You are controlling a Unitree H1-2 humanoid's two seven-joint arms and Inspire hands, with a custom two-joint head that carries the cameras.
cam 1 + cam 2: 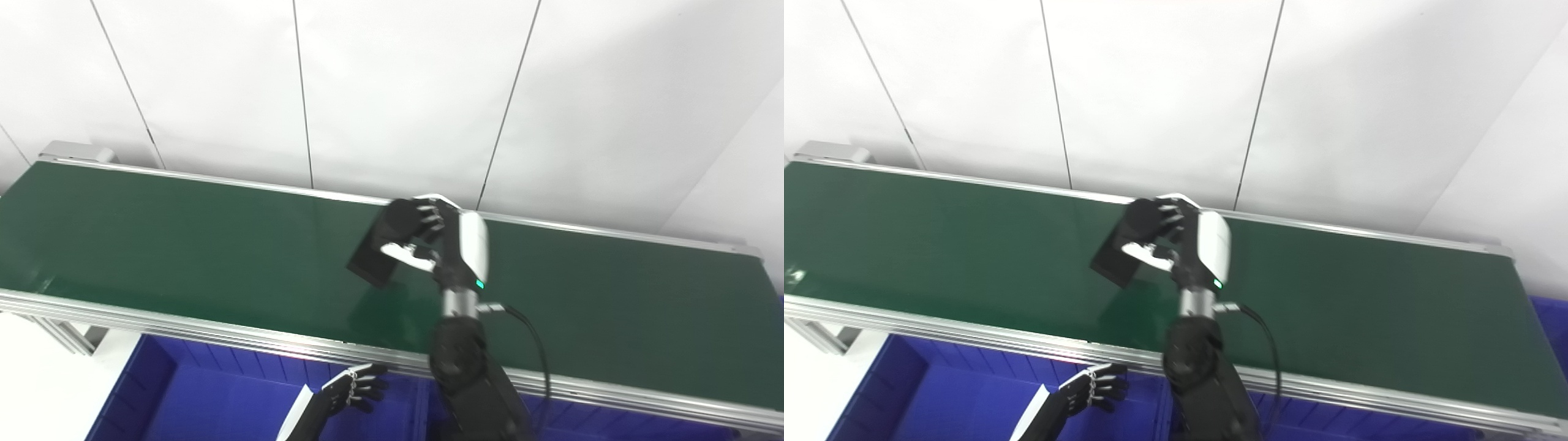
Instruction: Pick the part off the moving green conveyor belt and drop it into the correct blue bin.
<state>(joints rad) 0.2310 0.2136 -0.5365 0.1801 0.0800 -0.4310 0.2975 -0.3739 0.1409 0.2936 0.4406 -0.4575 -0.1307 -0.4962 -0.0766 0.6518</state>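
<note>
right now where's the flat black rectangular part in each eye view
Left eye view: the flat black rectangular part is just left of centre above the green conveyor belt, held in the fingers of the right hand.
Right eye view: the part lies further left, again above the belt in that hand.
Shared landmark: the small green light on the white wrist, right of the part.
</note>
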